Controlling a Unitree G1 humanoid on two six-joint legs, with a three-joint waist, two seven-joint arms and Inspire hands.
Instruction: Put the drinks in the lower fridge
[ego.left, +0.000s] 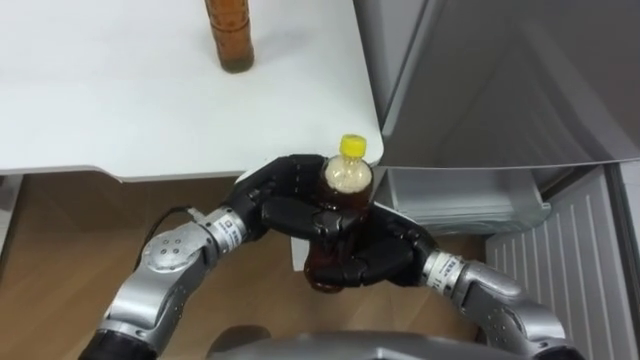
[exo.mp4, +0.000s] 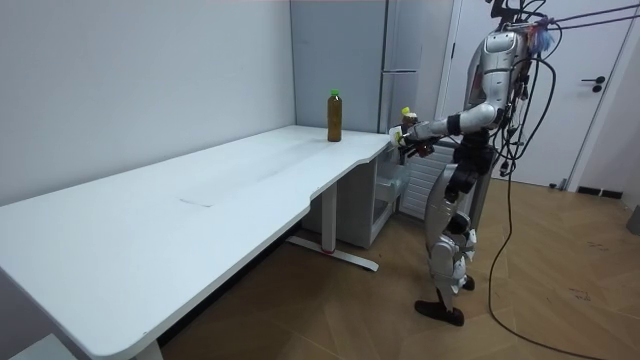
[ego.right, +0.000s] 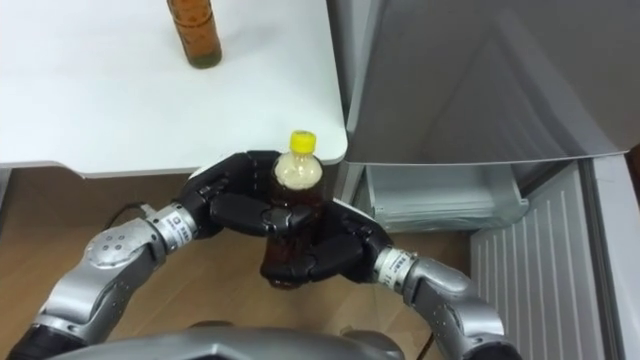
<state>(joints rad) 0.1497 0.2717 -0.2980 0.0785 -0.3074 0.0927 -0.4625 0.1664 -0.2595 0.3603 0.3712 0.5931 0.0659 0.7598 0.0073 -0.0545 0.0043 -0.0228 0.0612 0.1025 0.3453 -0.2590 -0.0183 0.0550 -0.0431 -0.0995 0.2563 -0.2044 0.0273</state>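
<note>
The left hand grasps one yellow-capped bottle (ego.left: 347, 178) of dark drink. The left hand (ego.left: 290, 195) has its fingers curled round its body and holds it upright; the right hand is open beside it. It sits off the desk (ego.left: 120, 100), just past the desk corner and beside the fridge (ego.left: 480, 80). The fingers cover its label.

The fridge's lower compartment is open, exposing a clear drawer (ego.left: 460, 200).

A second bottle (ego.left: 229, 35) of amber drink stands on the desk near that edge. Its print is too small to read, and the room view shows its green cap. There the robot stands between the desk end and the fridge.
</note>
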